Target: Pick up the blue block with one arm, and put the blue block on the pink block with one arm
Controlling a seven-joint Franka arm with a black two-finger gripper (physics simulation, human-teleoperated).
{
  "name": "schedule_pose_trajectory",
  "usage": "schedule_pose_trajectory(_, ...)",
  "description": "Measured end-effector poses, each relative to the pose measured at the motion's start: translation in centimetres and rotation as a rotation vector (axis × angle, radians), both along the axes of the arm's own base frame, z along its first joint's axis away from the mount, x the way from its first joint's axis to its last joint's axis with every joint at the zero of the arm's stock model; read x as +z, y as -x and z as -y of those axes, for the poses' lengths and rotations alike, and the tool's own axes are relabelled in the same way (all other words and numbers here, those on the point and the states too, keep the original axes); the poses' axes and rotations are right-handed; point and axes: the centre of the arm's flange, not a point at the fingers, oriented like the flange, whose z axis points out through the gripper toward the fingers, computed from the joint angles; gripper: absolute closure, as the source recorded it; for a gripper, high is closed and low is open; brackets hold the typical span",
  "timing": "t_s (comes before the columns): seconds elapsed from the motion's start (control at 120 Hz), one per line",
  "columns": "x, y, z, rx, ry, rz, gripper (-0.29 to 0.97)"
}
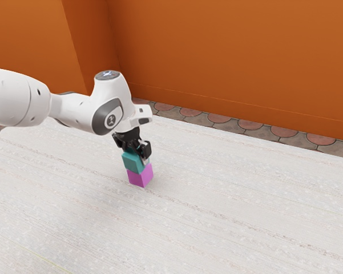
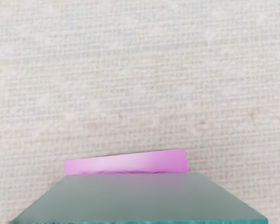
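The black jaws hang straight down over a small, smooth-sided blue block [image 1: 133, 162], closer to teal in this light. They sit low around its top edge, but from the side I cannot tell whether they clench it or have let go. The cube sits squarely on a matte pink block [image 1: 141, 177] of much the same size, the two faces touching and the stack upright.

From the wrist view the blue block [image 2: 140, 198] is a broad flat face just under the hand, and behind it only a thin strip of the pink block [image 2: 126, 162] peeks out; the rest is covered.

Both stand on a pale counter [image 1: 234, 217] with a fine, woven-looking grain and faint long streaks. The glossy white arm [image 1: 74, 108] comes in from the exterior view's left, its base cut off by the edge. Beyond the counter lies a floor of reddish scalloped paving [image 1: 245, 124], then plain orange walls [image 1: 228, 51].
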Motion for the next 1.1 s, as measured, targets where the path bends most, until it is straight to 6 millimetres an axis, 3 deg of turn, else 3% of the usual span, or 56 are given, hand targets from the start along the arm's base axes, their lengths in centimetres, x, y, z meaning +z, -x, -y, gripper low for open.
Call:
schedule_pose_trajectory(0.133,0.3,0.0,0.1,-0.006,0.004,0.003,0.15)
schedule_pose_trajectory(0.225,2.7,0.3,0.6,-0.014,0.004,0.036,0.1)
schedule_pose_trajectory(0.292,6.5,1.1,2.3,-0.041,0.001,0.09,0.07)
schedule_pose_trajectory(0.4,16.0,3.6,5.4,-0.095,-0.002,0.21,0.04)
schedule_pose_trajectory(0.558,22.7,7.6,6.5,-0.084,0.016,0.221,0.02)
schedule_pose_trajectory(0.633,23.3,8.9,5.7,-0.054,0.018,0.166,0.01)
schedule_pose_trajectory(0.775,23.1,9.9,1.5,0.038,-0.005,0.083,0.01)
schedule_pose_trajectory(0.942,29.7,11.2,2.7,0.035,-0.047,0.082,0.0)
schedule_pose_trajectory(1.1,29.6,12.1,2.5,0.061,-0.065,-0.01,0.0)
